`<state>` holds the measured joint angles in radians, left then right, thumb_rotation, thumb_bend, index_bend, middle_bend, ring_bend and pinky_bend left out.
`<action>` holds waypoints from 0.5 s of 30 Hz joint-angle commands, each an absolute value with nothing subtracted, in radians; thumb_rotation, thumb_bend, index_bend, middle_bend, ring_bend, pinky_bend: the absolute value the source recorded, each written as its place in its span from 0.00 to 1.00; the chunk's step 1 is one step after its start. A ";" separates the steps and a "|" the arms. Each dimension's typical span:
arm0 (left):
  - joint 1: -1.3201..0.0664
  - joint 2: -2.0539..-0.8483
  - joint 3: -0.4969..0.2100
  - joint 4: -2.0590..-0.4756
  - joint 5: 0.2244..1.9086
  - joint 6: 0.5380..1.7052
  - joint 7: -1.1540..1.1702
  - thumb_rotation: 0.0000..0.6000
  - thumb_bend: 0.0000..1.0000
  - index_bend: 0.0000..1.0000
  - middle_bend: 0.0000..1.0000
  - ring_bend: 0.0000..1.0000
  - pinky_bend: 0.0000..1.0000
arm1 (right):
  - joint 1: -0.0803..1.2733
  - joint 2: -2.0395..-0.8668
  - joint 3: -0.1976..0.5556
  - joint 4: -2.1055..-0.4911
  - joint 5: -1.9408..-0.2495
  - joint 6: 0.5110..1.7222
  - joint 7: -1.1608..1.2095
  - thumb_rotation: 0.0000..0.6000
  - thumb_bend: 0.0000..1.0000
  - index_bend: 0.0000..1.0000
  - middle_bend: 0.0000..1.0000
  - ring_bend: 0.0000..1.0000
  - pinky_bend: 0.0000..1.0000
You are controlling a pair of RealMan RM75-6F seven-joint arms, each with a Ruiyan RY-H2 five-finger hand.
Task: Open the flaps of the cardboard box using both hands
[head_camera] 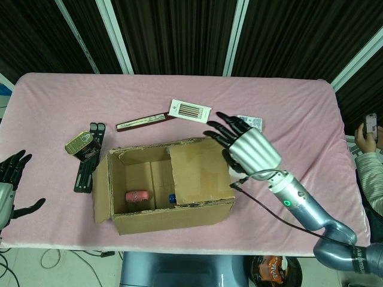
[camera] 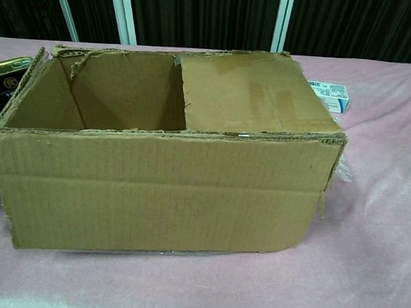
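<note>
the table (head_camera: 299, 101) wears a pink cloth and carries everything here. the cardboard box (head_camera: 161, 185) sits near its front edge, about midway across, and fills most of the chest view. its left flap (head_camera: 102, 190) stands swung out to the side, while the right flap (head_camera: 198, 171) lies folded down flat over the right half of the opening. through the uncovered left half a pink can (head_camera: 138, 196) lies on its side on the box floor, with a small blue thing (head_camera: 172, 198) just beside it. the right hand (head_camera: 245, 146) hovers over the box's right end, palm down, its fingers (head_camera: 220, 133) apart and reaching toward the far right corner of the closed flap; whether they touch the cardboard cannot be told, and nothing is held. the left hand (head_camera: 9, 185) hangs at the left edge of the head view, well apart from the box, fingers spread and empty. neither hand shows in the chest view. a white flat box (head_camera: 190, 111) and a long dark strip (head_camera: 143, 122) lie behind the cardboard box. to its left a rectangular tin (head_camera: 82, 143) rests on a black strip (head_camera: 88, 160). a small blue-and-white carton (head_camera: 255, 123) peeks out beside the right hand.
</note>
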<state>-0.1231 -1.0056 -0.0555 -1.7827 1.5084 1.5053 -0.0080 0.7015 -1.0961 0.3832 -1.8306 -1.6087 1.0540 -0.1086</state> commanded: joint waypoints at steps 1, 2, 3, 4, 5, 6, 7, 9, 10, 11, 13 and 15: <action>-0.124 -1.006 -0.058 -1.780 1.504 1.503 -0.012 1.00 0.12 0.00 0.00 0.02 0.09 | 0.794 -1.127 0.382 -1.841 -1.614 0.954 -0.143 1.00 0.68 0.23 0.21 0.09 0.23; -0.124 -1.006 -0.059 -1.779 1.503 1.502 -0.014 1.00 0.12 0.00 0.00 0.02 0.09 | 0.813 -1.135 0.378 -1.839 -1.612 0.933 -0.146 1.00 0.68 0.23 0.21 0.09 0.23; -0.124 -1.006 -0.060 -1.778 1.502 1.502 -0.016 1.00 0.12 0.00 0.00 0.02 0.09 | 0.832 -1.145 0.376 -1.836 -1.608 0.912 -0.150 1.00 0.69 0.24 0.21 0.09 0.23; -0.124 -1.006 -0.060 -1.777 1.502 1.502 -0.017 1.00 0.12 0.00 0.00 0.02 0.09 | 0.844 -1.151 0.374 -1.833 -1.604 0.900 -0.153 1.00 0.69 0.25 0.21 0.09 0.23; -0.124 -1.005 -0.061 -1.776 1.501 1.501 -0.019 1.00 0.12 0.00 0.00 0.02 0.09 | 0.860 -1.161 0.372 -1.829 -1.598 0.883 -0.157 1.00 0.69 0.25 0.22 0.10 0.23; -0.124 -1.005 -0.062 -1.776 1.500 1.501 -0.021 1.00 0.12 0.00 0.00 0.02 0.09 | 0.884 -1.179 0.369 -1.820 -1.588 0.856 -0.164 1.00 0.69 0.26 0.23 0.10 0.23; -0.124 -1.005 -0.062 -1.775 1.500 1.501 -0.022 1.00 0.12 0.00 0.00 0.02 0.09 | 0.894 -1.186 0.369 -1.815 -1.581 0.846 -0.168 1.00 0.70 0.27 0.23 0.11 0.23; -0.124 -1.004 -0.064 -1.773 1.500 1.502 -0.027 1.00 0.12 0.00 0.00 0.02 0.09 | 0.933 -1.217 0.365 -1.798 -1.555 0.811 -0.184 1.00 0.72 0.28 0.24 0.11 0.23; -0.124 -1.004 -0.065 -1.771 1.501 1.502 -0.028 1.00 0.12 0.00 0.00 0.02 0.09 | 0.949 -1.230 0.363 -1.791 -1.544 0.794 -0.193 1.00 0.74 0.29 0.25 0.12 0.23; -0.124 -1.003 -0.065 -1.770 1.501 1.501 -0.029 1.00 0.12 0.00 0.00 0.02 0.09 | 0.957 -1.236 0.363 -1.787 -1.534 0.789 -0.201 1.00 0.74 0.29 0.25 0.12 0.23; -0.125 -1.002 -0.065 -1.767 1.504 1.501 -0.031 1.00 0.12 0.00 0.00 0.02 0.09 | 0.971 -1.246 0.359 -1.782 -1.523 0.776 -0.213 1.00 0.75 0.29 0.26 0.12 0.23; -0.126 -1.002 -0.066 -1.761 1.511 1.505 -0.028 1.00 0.12 0.00 0.00 0.02 0.09 | 0.997 -1.269 0.353 -1.769 -1.504 0.753 -0.235 1.00 0.75 0.29 0.26 0.12 0.23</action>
<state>-0.1252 -1.0023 -0.0656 -1.7635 1.5081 1.5027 -0.0301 0.9795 -1.2516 0.3591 -1.7805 -1.5171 0.7704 -0.2201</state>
